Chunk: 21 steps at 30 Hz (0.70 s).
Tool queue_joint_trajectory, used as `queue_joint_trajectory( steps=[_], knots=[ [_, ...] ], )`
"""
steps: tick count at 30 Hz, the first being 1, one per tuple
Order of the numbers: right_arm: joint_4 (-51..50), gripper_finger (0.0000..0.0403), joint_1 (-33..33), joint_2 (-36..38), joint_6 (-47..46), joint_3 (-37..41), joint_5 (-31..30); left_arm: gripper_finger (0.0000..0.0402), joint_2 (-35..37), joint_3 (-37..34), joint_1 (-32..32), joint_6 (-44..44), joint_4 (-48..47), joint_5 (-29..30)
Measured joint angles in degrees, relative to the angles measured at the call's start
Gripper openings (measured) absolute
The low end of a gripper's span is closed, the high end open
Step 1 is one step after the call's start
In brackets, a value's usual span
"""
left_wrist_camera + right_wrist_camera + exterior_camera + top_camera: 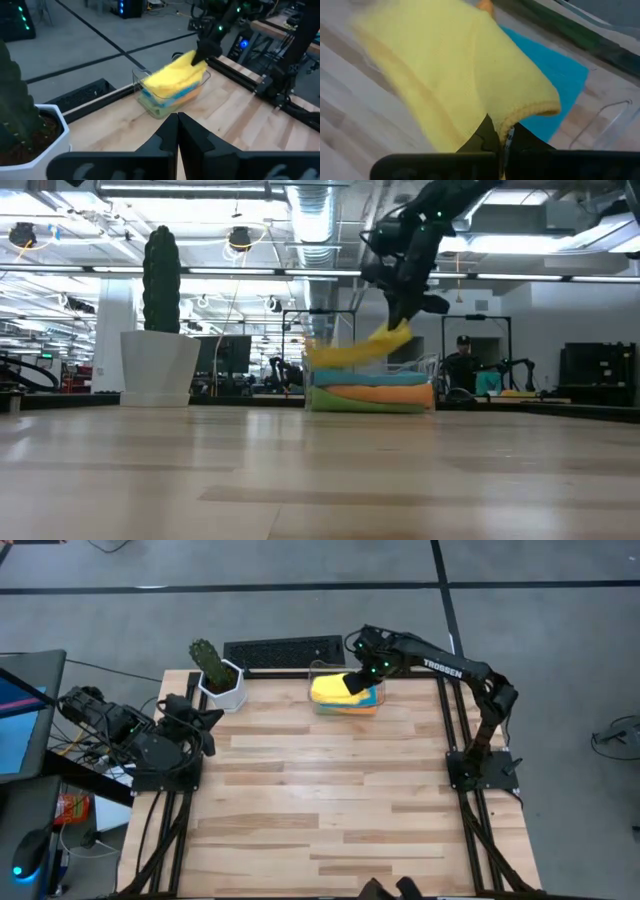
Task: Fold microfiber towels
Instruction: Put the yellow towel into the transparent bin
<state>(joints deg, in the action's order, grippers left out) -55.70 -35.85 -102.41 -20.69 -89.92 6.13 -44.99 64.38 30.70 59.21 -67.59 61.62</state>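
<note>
The right gripper [357,683] hangs over the far edge of the table, its fingers pinched on one end of the folded yellow towel [333,688]. From that pinch the towel slopes down and away, its free end lying on the stack beneath, so it sits tilted rather than flat.

Below the gripper spreads the wooden table [320,810], the broadest thing in view. Directly under the yellow towel stands the clear plastic bin [200,89], holding the other folded cloths in layers: the blue towel [555,80] on top, the orange towel [385,393] under it, and the green towel [360,406] at the bottom, as the low view shows. To one side of the gripper, along the same far edge, a cactus [208,658] rises from a white pot [224,690], and a black box with a mesh top stands just beyond the table edge between the pot and the bin.

The left gripper [178,131] waits well apart, at the table's left edge near the pot, its fingers pressed together and holding nothing.
</note>
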Motion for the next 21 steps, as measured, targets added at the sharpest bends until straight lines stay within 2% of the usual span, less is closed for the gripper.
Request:
queue_joint_trajectory(
  steps=[6, 9, 16, 21],
  knots=[
    [2.5, 0.0019, -1.42, -0.02, 2.33, 3.87, -0.09, 0.0, 0.0, 0.0, 0.0, 1.02, 0.0, 0.22],
    [3.21, 0.0036, -1.9, -0.02, 4.1, 4.13, -0.45, 0.0, 0.0, 0.0, 0.0, 1.04, -0.01, 0.25],
    [2.93, 0.0132, -2.6, -0.02, 4.72, 4.18, -1.23, 0.0, 0.0, 0.0, 0.0, 1.02, 0.0, 0.57],
    [0.16, 0.0213, -3.77, 0.06, 4.42, 4.18, -7.39, 0.0008, 0.0, 0.0, 0.0, 1.04, 0.0, 0.57]
  ],
)
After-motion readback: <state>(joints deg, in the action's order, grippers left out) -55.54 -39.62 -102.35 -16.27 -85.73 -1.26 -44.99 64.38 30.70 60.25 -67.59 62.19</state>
